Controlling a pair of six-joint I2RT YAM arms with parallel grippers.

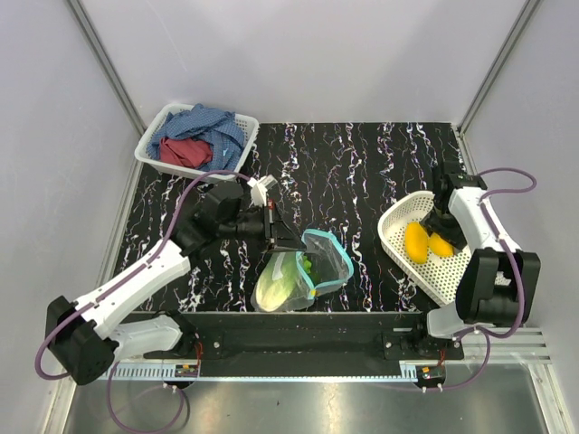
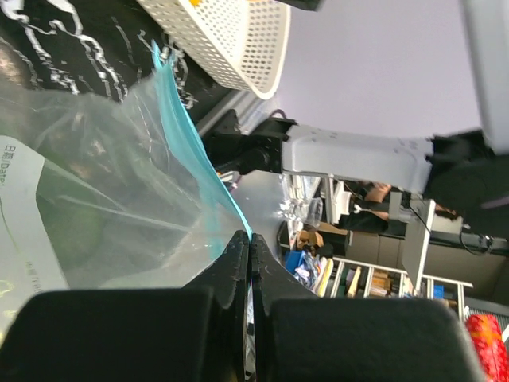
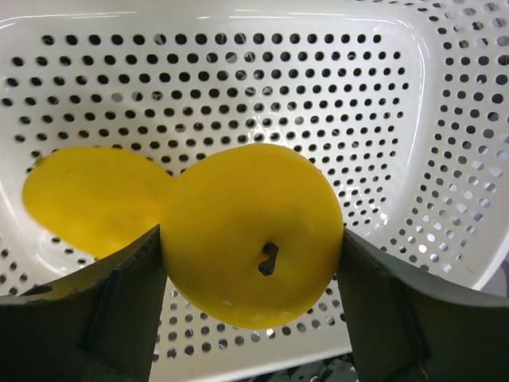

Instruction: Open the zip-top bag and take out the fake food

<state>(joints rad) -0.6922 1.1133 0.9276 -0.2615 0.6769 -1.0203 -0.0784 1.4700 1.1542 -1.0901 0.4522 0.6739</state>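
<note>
The bag (image 1: 271, 287) lies at the near edge of the surface (image 1: 362, 172), midway between the arms. It has lettuce (image 1: 280, 276) inside and a dark green piece (image 1: 308, 265) by its mouth. The teal zip strip (image 1: 331, 256) loops open toward the right. The left gripper (image 1: 288, 240) reaches in from the far left, jaws pinched tight on the strip's far edge. A band of bare surface separates the bag from the oval basket (image 1: 434, 280), whose near end reaches the near-right edge. Inside it, the right gripper (image 3: 251, 247) has its jaws clamped on a mango (image 3: 238, 207), with a second mango (image 3: 83, 199) just beside. Beyond, the mid-surface lies bare to the far edge. In the far-left corner a rectangular basket (image 1: 154, 149) holds cloths (image 1: 204, 131).
</note>
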